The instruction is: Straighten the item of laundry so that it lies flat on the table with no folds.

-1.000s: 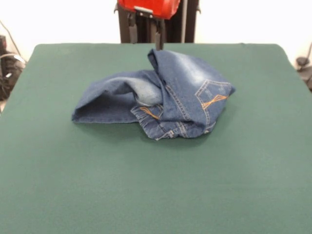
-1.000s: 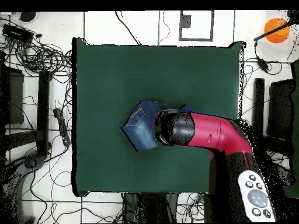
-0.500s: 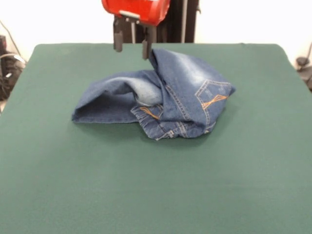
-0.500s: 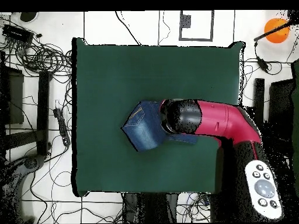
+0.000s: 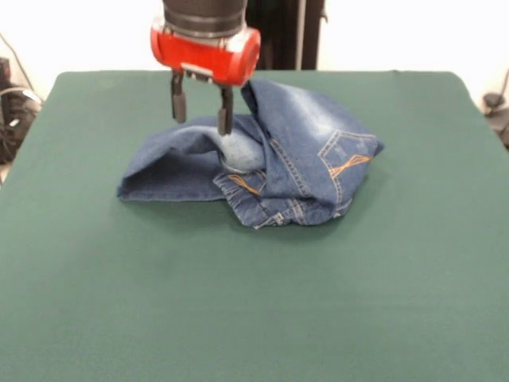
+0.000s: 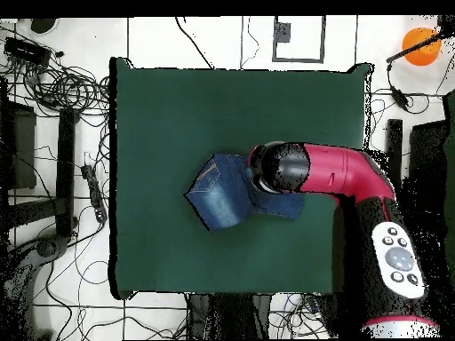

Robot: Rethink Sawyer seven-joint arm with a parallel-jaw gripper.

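Where the jeans (image 5: 254, 159) lie, a little beyond the middle of the counter (image 5: 254, 302), they are bunched into a heap rather than spread flat. In the front view the heap is tallest near its middle, where a faded panel rises to a peak and slopes down toward a back pocket (image 5: 347, 159) with orange stitching on the right side. A second bit of orange stitching (image 5: 246, 185) shows lower down near the middle of the heap, beside a folded waistband edge at the near side. To the left, a leg lies lower and reaches out as a flattened tube, its end open toward the near left. A pale faded patch (image 5: 241, 150) sits in the fold between this leg and the raised part.

The jaws (image 5: 202, 110) hang above the near left part of the heap, just left of the peak, parted with a clear gap between the two dark fingers (image 5: 225, 111) and holding nothing. Their tips are well above the denim, not touching it. The red wrist housing (image 5: 205, 54) sits directly above them.

From overhead, the red and black arm (image 6: 333, 173) reaches in across the right part of the jeans (image 6: 218, 195), covering that side of them. Green cloth surrounds the heap on all sides.
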